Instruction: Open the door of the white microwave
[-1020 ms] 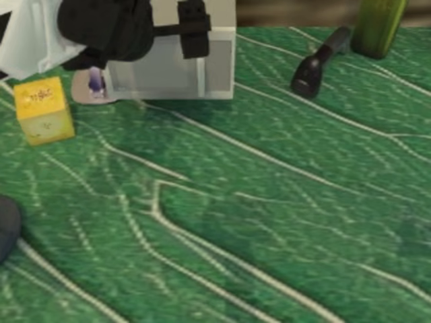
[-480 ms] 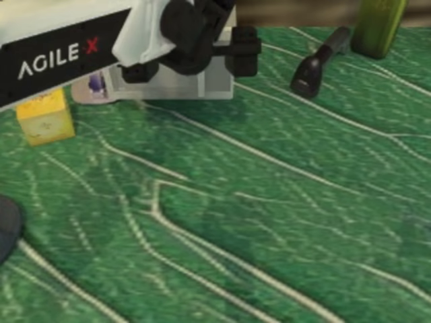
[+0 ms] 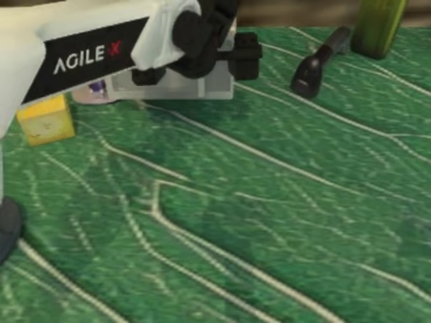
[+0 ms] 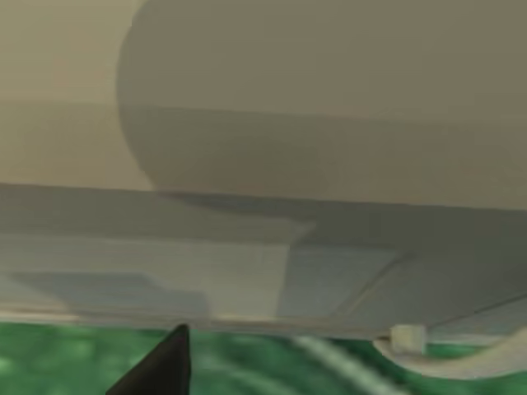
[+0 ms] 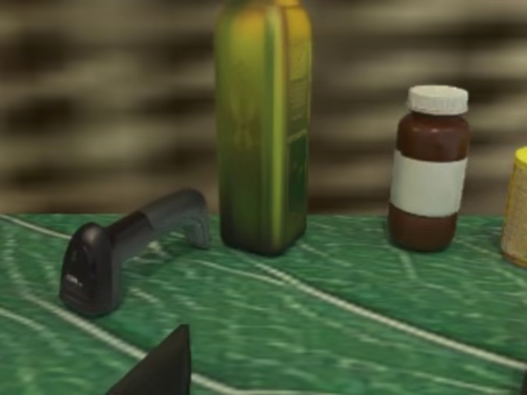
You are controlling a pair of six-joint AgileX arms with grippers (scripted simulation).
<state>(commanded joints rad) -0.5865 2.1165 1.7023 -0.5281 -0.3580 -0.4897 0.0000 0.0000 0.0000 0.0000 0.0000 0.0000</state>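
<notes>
The white microwave (image 3: 202, 86) stands at the table's back left, mostly hidden under my left arm. A strip of its door (image 3: 158, 84) shows below the arm, with the narrow grey control panel (image 3: 217, 79) to its right. My left gripper (image 3: 195, 64) hangs over the microwave's front edge, open, one finger (image 3: 145, 75) over the door and the other out past the control panel. In the left wrist view the microwave (image 4: 329, 164) fills the picture and one dark fingertip (image 4: 169, 366) shows. My right gripper (image 5: 350, 374) is out of the top view, open, holding nothing.
A yellow cube (image 3: 46, 121) and a small pinkish item (image 3: 94, 91) sit left of the microwave. A black scanner (image 3: 316, 64) and a green bottle (image 3: 377, 23) stand at the back right. A brown bottle (image 5: 428, 169) stands beyond them. A dark object (image 3: 7, 225) lies at the left edge.
My left arm has swung in from the left across the microwave's top. Its gripper has turned and moved right, so the fingers now spread along the microwave's front edge.
</notes>
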